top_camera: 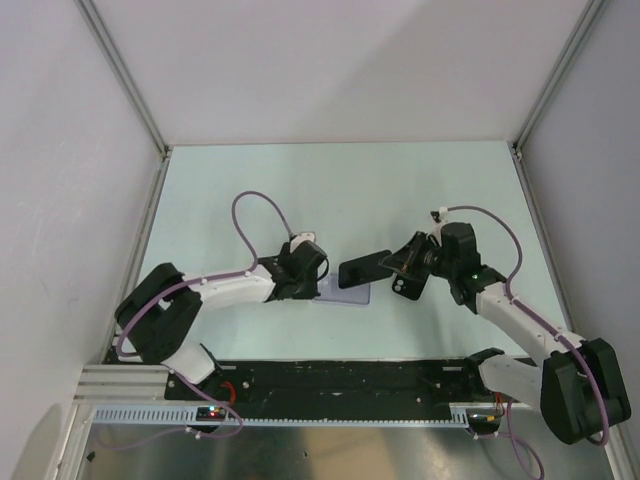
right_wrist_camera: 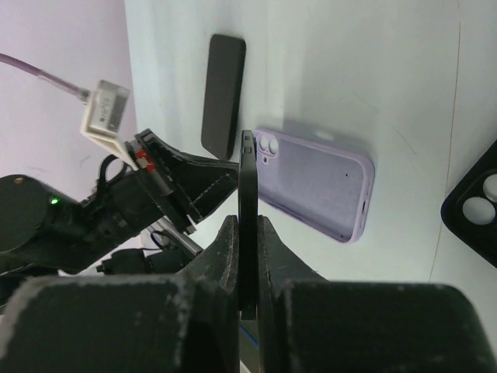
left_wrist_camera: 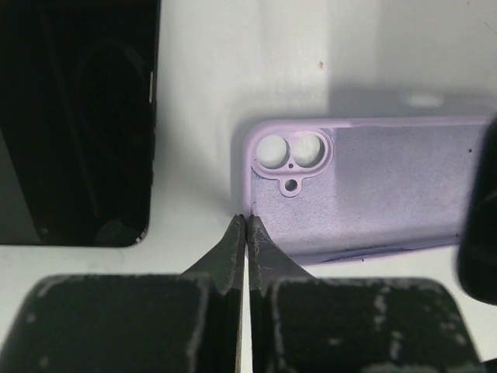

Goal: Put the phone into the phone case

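On the table (top_camera: 400,190), all views show cutouts in a phone case (left_wrist_camera: 388,194)

- Phone cases: two, a lilac case (right_wrist_camera: 322,190) and a black case (top_camera: 410,283) (the lilac one at the left gripper, the black one beside the right gripper (right_wrist_camera: 247,221)).
- Black slabs: two, the phone (right_wrist_camera: 247,175) in its grip and a second slab (right_wrist_camera: 224,93) ahead-left.
- Grippers: two, counting the left gripper (left_wrist_camera: 246,221).

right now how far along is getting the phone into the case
Done: the phone is gripped edge-on in the right fingers. In hand: the left fingers are shut at the lilac case's corner. Left: the case lies empty, with the phone not yet seated.
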Action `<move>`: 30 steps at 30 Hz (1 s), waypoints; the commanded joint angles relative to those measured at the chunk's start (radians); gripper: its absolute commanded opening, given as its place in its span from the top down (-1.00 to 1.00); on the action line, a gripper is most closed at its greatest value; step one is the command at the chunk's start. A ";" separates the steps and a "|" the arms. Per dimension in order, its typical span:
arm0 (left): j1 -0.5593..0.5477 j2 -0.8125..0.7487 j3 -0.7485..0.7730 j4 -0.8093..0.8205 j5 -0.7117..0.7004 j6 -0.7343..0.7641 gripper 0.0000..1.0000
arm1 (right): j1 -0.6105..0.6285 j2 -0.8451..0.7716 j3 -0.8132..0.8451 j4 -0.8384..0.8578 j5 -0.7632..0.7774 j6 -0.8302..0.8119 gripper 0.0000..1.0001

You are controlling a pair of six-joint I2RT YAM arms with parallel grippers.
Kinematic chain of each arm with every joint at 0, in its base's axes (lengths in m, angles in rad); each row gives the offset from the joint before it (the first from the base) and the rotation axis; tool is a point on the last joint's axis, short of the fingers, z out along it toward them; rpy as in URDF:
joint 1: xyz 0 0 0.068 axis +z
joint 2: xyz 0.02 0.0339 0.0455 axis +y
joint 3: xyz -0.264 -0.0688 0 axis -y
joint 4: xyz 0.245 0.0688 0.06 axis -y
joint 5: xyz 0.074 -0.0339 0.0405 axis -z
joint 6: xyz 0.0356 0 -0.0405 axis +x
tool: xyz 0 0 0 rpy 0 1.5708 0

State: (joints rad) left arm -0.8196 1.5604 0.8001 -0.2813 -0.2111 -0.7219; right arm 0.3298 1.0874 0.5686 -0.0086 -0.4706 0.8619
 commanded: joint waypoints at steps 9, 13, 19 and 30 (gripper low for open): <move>-0.095 -0.048 -0.030 0.011 -0.096 -0.220 1.00 | 0.120 0.039 -0.112 0.213 0.078 0.038 1.00; -0.101 -0.046 -0.039 0.010 -0.107 -0.246 1.00 | 0.158 0.068 -0.130 0.236 0.102 0.055 1.00; -0.115 -0.037 -0.041 0.012 -0.119 -0.265 1.00 | 0.174 0.096 -0.170 0.279 0.145 0.105 1.00; -0.127 -0.004 -0.018 0.034 -0.104 -0.233 1.00 | 0.197 0.227 -0.232 0.468 0.092 0.162 1.00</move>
State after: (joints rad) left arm -0.9321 1.5375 0.7650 -0.2920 -0.3046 -0.9512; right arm 0.5034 1.2510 0.3702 0.3401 -0.3546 0.9939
